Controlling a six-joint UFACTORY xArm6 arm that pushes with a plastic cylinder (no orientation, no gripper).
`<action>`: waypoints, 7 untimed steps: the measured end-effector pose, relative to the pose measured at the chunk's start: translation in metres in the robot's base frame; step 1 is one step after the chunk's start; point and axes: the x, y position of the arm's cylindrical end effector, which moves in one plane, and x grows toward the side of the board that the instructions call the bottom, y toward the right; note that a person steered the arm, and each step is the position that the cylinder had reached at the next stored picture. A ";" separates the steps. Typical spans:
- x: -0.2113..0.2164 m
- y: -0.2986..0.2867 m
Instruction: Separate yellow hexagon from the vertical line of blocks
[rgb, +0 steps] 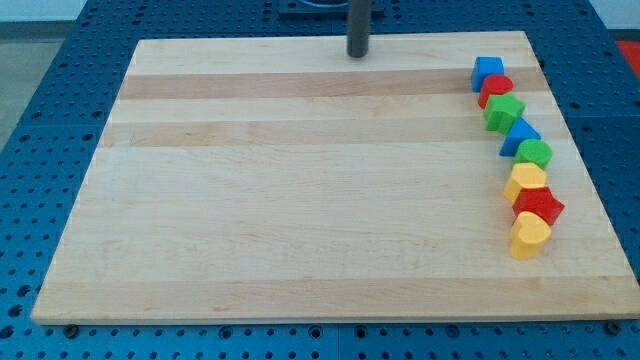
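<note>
A vertical line of blocks runs down the view's right side of the wooden board (300, 180). From top to bottom: a blue block (488, 70), a red block (495, 89), a green star (505, 112), a blue block (520, 135), a green block (535, 153), the yellow hexagon (526, 181), a red star (539, 206) and a yellow heart (530, 235). The yellow hexagon touches the green block above it and the red star below it. My tip (357, 54) is at the board's top edge near the middle, far to the left of the line and touching no block.
The board lies on a blue perforated table (60, 100) that surrounds it on all sides. The line of blocks stands close to the board's right edge.
</note>
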 end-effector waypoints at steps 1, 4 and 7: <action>0.048 -0.040; -0.021 0.029; -0.002 0.161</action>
